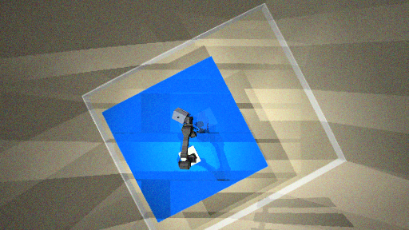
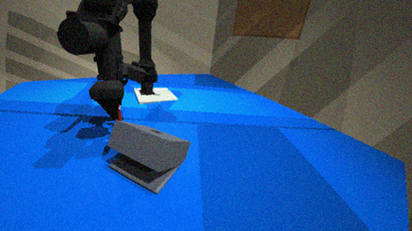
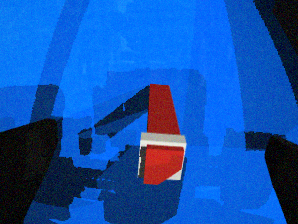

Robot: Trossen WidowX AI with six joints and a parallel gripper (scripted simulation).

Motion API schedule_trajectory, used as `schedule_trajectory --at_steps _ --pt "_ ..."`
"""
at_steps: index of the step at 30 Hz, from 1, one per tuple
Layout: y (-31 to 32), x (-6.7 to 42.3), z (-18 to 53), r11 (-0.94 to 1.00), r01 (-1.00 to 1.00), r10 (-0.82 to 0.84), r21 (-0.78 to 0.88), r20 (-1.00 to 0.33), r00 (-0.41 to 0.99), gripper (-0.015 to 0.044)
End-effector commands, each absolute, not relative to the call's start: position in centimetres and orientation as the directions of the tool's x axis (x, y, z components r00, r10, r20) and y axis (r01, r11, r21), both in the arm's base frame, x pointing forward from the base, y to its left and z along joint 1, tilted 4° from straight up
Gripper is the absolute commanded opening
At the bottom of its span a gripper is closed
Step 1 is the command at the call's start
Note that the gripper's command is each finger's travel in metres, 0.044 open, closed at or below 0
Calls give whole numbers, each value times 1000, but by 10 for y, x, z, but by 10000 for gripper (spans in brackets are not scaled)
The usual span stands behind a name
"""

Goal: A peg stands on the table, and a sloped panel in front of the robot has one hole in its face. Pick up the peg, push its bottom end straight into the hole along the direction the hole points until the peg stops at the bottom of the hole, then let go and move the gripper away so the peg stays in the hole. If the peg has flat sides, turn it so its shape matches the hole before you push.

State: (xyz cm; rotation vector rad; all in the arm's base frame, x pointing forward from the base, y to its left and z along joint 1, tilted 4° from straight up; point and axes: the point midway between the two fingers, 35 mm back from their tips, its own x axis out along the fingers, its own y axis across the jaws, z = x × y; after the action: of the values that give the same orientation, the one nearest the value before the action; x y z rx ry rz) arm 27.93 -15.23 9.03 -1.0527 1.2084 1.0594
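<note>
Blue table (image 2: 263, 172), red peg (image 3: 161, 141) standing upright

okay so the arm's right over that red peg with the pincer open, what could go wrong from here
1. The open pincer straddles the red peg without touching it; the peg sits about midway between the fingers, but uneven closing could tip it over.
2. The peg's top looks square, so a grasp across its corners might twist it and spoil alignment with the hole.
3. The sloped panel stands close beside the peg; lifting carelessly could clip it.
</note>
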Motion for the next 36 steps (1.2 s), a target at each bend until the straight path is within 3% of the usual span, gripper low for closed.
schedule_trajectory --at_steps 1,13,29,36 --pt "-152 279 82 188 -981 53 -44 -997 55 440" --pt "-151 278 66 188 -981 54 -44 -997 55 440" --pt "-150 279 70 184 -982 56 -47 -997 58 20" --pt "-150 279 70 184 -982 56 -47 -997 58 0"
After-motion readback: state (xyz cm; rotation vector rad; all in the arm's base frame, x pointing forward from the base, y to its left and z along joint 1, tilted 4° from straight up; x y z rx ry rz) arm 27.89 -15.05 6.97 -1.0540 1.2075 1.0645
